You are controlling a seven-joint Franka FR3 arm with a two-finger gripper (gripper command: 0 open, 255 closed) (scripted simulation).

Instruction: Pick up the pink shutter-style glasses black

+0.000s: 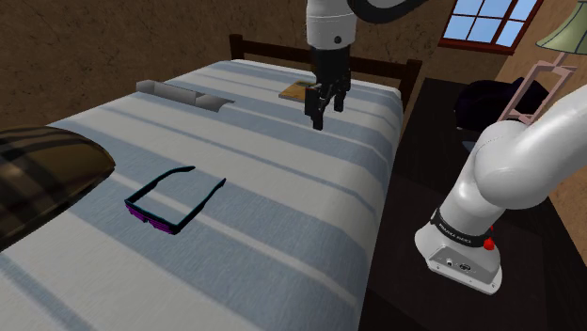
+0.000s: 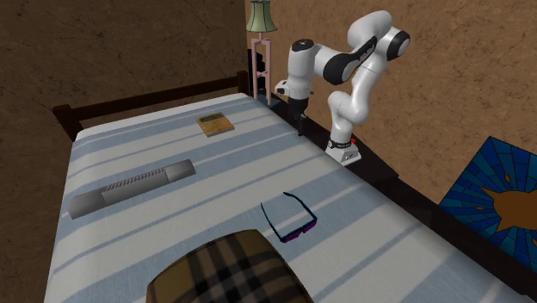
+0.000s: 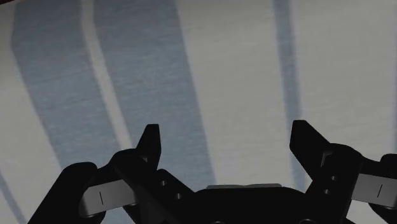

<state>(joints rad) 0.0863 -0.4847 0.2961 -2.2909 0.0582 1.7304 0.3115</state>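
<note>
Glasses (image 1: 173, 199) lie on the striped bed (image 1: 282, 216). Gripper (image 1: 323, 111), fingers spread and empty, hangs well apart from them.

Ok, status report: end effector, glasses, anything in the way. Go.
End effector open, empty, over bed near book. Glasses flat on bed, untouched, far off. Nothing in between.

Blue-and-white striped bed (image 1: 301, 235) carries a flat brown book (image 2: 214, 124) near its dark headboard (image 2: 146, 99), a long grey bar (image 2: 131, 188) mid-bed and a plaid cushion (image 2: 228, 271) at the opposite end. A green-shaded lamp (image 2: 261, 15) stands beside the headboard.
</note>
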